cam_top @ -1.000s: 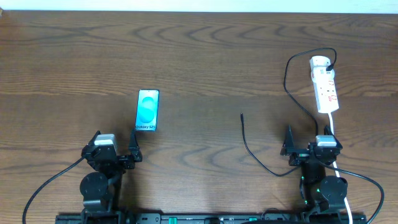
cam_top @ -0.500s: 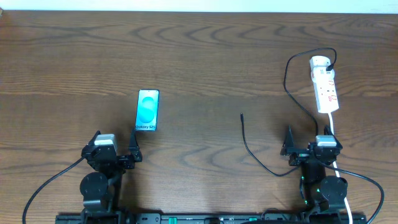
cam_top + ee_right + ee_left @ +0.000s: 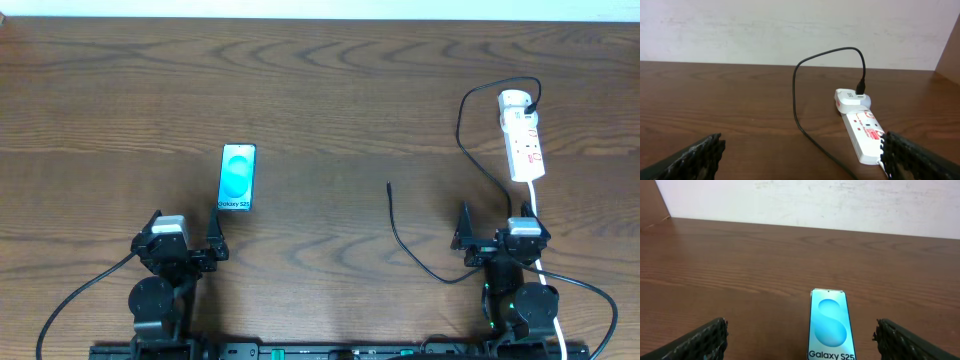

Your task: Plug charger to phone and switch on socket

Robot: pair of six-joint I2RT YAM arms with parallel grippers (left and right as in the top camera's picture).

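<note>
Left end effector (image 3: pixel 800 330) and right end effector (image 3: pixel 802 142) sit spread apart, empty; the thin black charger cable (image 3: pixel 392 215), plugged at the white power strip (image 3: pixel 524 140), points toward the turquoise-screened phone (image 3: pixel 238 177).

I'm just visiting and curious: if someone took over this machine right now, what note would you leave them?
Left pincer: open, empty, just short of the phone, which lies flat with its screen lit.
Right pincer: open, empty, facing the socket.
Charger: one end sits in the white adapter at the socket's far end. Its plug tip lies loose on the table between phone and socket, touching neither.
Done: nothing gripped or connected to the phone.
Left: pick up the tip, plug it into the phone, press the socket switch. Switch position can't be read.
</note>
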